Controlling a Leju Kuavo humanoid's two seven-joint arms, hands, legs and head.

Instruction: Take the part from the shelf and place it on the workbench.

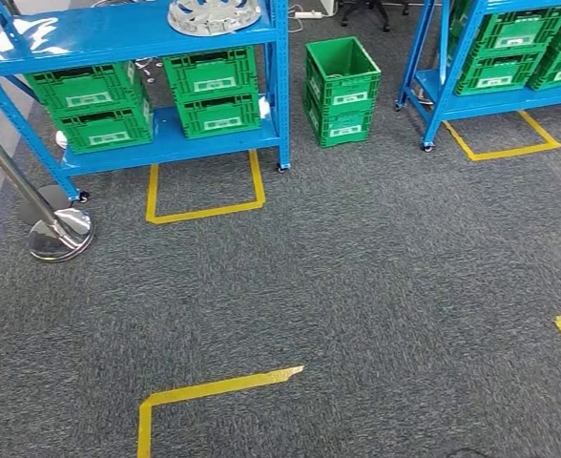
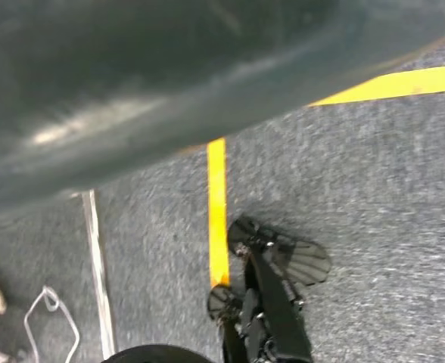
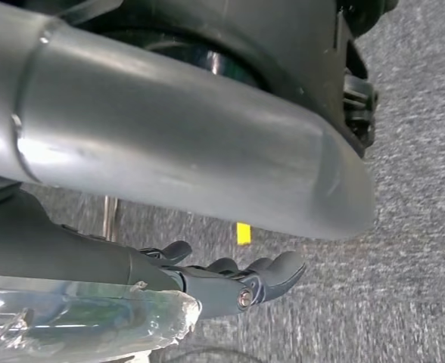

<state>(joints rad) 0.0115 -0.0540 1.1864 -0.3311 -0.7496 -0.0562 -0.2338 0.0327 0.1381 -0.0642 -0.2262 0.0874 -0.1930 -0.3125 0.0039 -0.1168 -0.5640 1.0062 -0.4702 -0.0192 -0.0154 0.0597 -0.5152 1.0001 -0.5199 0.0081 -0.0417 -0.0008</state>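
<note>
The part point(image 1: 213, 14) is a pale, round, perforated metal ring lying flat on the upper board of the blue shelf point(image 1: 140, 38) at the far left of the head view. In the right wrist view my right hand point(image 3: 231, 276) hangs over the grey carpet. Its thick grey thumb point(image 3: 209, 144) and dark fingers point(image 3: 266, 274) are stretched out with nothing in them. In the left wrist view a blurred grey part of my left hand point(image 2: 151, 83) crosses the picture above the carpet, and its dark fingers are visible.
Green crates point(image 1: 91, 105) fill the shelf's lower level, and two stacked green crates stand on the floor beside it. A second blue shelf point(image 1: 501, 57) with crates is at the far right. A chrome post base point(image 1: 60, 234) sits at the left. Yellow tape point(image 1: 205, 389) marks the carpet.
</note>
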